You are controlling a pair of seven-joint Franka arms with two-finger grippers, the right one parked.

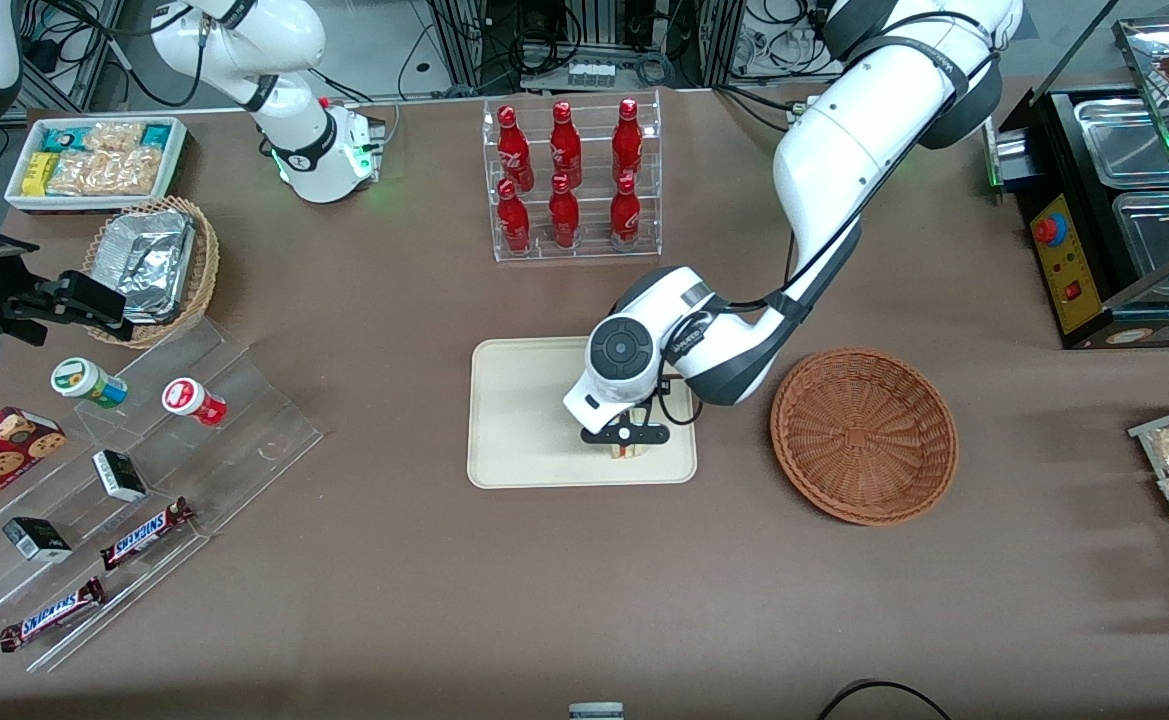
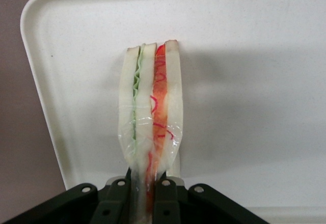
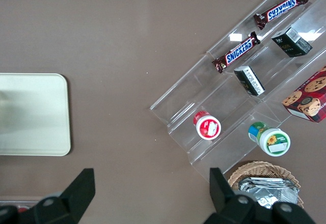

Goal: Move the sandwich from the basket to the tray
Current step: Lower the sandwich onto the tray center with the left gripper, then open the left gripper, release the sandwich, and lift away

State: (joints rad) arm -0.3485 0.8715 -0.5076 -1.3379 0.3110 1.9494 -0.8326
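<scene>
1. The wrapped triangular white-bread sandwich [image 2: 150, 112], layered green and red-orange, stands on edge over the smooth cream rectangular tray [image 2: 244, 71].
2. The black two-finger gripper [image 2: 145, 191] pinches its end narrowly.
3. The round reddish-brown woven wicker basket [image 1: 864, 435] sits beside the tray.

This is a robotics lab dressed as a snack shop: a brown-covered worktop [image 1: 394, 560] backed by aluminium framing and loose cables. Well apart from the black gripper [image 1: 626, 447], toward the parked arm's end, a clear acrylic stepped display [image 1: 144, 480] carries chocolate bars and small boxes. Farther from the front camera than the gripper stands a clear rack of red bottles [image 1: 571, 180], and at the working arm's end sits a black food warmer with steel pans [image 1: 1114, 200].
</scene>
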